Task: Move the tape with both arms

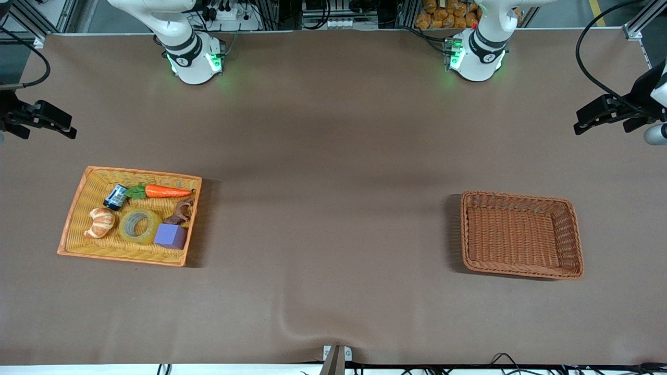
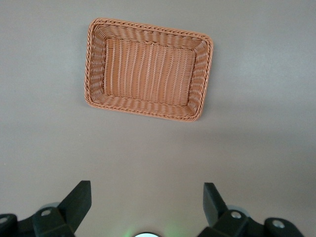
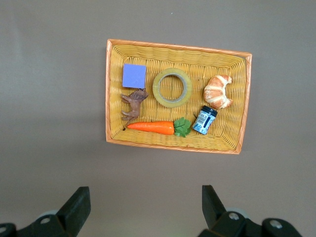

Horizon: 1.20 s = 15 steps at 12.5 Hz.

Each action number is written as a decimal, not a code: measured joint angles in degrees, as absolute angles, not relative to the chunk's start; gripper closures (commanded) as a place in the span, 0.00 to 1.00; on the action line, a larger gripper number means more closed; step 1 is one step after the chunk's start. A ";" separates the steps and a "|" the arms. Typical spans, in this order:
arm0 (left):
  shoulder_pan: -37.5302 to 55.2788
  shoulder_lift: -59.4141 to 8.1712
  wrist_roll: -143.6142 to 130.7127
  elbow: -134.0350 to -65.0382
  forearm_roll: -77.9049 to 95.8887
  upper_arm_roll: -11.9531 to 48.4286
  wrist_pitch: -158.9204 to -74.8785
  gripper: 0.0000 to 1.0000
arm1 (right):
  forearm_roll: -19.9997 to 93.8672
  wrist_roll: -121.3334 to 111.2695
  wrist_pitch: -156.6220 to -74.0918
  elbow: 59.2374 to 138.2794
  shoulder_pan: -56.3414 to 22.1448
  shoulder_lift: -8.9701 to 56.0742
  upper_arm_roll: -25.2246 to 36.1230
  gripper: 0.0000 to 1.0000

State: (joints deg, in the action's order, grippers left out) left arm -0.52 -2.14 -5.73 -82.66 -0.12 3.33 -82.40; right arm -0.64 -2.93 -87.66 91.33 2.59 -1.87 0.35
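The tape (image 1: 139, 225), a translucent yellowish ring, lies flat in the orange basket (image 1: 73, 219) at the right arm's end of the table, between a croissant and a purple cube. It also shows in the right wrist view (image 3: 172, 88). My right gripper (image 3: 145, 189) is open and empty, high over bare table between its base and that basket; in the front view it shows at the edge (image 1: 62, 125). My left gripper (image 2: 146, 186) is open and empty, high over bare table near its base, at the other edge of the front view (image 1: 586, 122).
The orange basket also holds a purple cube (image 1: 170, 235), a croissant (image 1: 99, 222), a carrot (image 1: 164, 191), a small jar (image 1: 115, 197) and a brown figure (image 1: 180, 211). An empty brown wicker basket (image 1: 521, 265) sits at the left arm's end, also in the left wrist view (image 2: 94, 74).
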 measured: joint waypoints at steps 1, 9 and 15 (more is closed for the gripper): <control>-0.52 -2.14 -5.73 -82.66 -0.13 3.33 -82.35 0.00 | -0.64 -2.93 -87.79 91.27 2.50 -1.87 0.16 0.00; -0.69 -2.59 -5.73 -82.96 -0.13 3.24 -82.15 0.00 | -0.65 -2.93 -88.21 90.51 2.02 -1.88 0.01 0.00; -0.72 -2.64 -5.73 -82.96 -0.13 3.23 -82.15 0.00 | -0.92 -2.93 -88.54 88.99 1.93 -1.64 0.16 0.00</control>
State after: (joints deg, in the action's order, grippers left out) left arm -0.72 -2.64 -5.73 -82.96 -0.13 3.23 -82.15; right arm -0.92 -2.93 -88.54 88.99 1.93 -1.64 0.16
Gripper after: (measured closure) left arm 0.000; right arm 0.000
